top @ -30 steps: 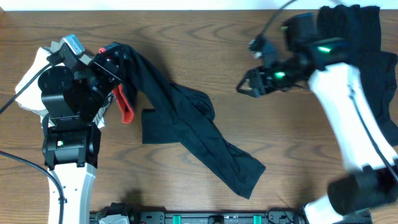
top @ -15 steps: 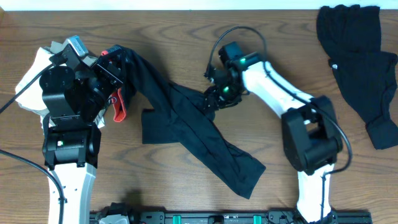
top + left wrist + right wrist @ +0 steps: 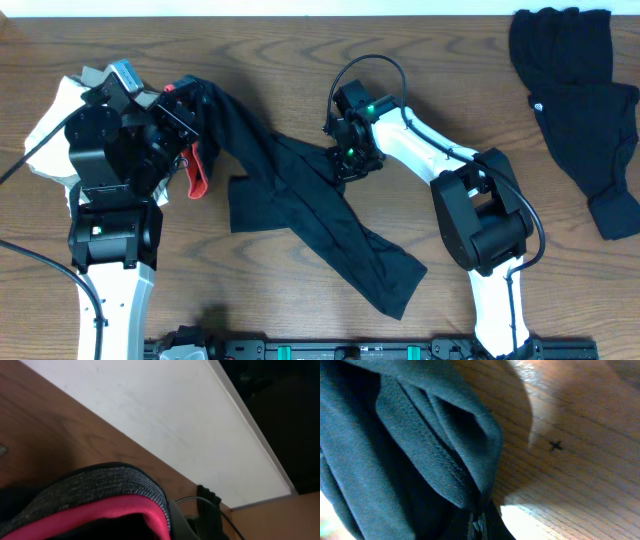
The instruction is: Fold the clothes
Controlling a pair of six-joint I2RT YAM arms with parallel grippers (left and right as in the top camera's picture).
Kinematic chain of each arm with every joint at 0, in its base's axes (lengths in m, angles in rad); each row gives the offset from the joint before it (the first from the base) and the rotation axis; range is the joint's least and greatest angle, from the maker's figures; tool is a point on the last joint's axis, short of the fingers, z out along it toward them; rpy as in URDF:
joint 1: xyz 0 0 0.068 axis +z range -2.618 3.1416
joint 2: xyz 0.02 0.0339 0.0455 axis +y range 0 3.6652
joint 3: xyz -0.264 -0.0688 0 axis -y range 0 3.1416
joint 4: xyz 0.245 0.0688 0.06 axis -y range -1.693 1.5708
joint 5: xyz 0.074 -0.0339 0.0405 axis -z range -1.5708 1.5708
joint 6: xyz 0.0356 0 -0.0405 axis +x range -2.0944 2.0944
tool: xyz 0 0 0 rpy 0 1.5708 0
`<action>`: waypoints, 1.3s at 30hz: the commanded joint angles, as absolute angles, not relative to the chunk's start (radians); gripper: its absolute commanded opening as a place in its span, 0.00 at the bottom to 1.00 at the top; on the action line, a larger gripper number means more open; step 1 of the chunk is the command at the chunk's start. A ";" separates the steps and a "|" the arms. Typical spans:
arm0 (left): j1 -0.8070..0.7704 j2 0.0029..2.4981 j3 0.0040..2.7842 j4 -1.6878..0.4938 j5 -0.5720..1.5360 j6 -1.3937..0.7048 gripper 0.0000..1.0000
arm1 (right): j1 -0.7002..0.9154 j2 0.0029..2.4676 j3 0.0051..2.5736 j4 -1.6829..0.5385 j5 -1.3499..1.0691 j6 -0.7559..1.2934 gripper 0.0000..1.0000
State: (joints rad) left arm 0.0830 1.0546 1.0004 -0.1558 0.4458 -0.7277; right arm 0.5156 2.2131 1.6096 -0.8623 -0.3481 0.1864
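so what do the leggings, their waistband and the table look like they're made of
Leggings: a thin, matte dark knit, probably stretch synthetic; fine weave, a stitched seam and soft folds show. Waistband: speckled grey marl knit over a smooth coral-pink band. Table: brown wood or wood-look laminate with plain grain lines; which one I cannot tell.

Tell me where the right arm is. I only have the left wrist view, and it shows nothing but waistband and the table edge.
Observer: The right gripper is shut on a fold of the leggings, about midway along, on their far edge.
Operator: Is the left gripper actually holding?
Observer: The left gripper is shut at the waistband end, and the leggings drape from it.
Operator: Anything else to fold?
Observer: More dark clothes lie at the far right corner of the table.
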 commanded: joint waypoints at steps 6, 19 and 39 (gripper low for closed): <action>0.082 1.038 1.015 -0.211 0.463 -0.649 0.06 | 0.423 2.138 1.727 -1.031 0.213 0.231 0.01; 0.081 1.040 1.015 -0.277 0.463 -0.620 0.06 | 0.085 1.953 2.070 -1.211 0.316 0.251 0.17; 0.081 1.058 1.014 -0.318 0.463 -0.605 0.06 | 0.071 1.983 1.834 -1.325 -0.021 0.047 0.26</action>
State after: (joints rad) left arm 0.0814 1.0588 1.0004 -0.3191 0.4644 -0.6441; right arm 0.0647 2.0018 1.8450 -1.2877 0.1417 0.1719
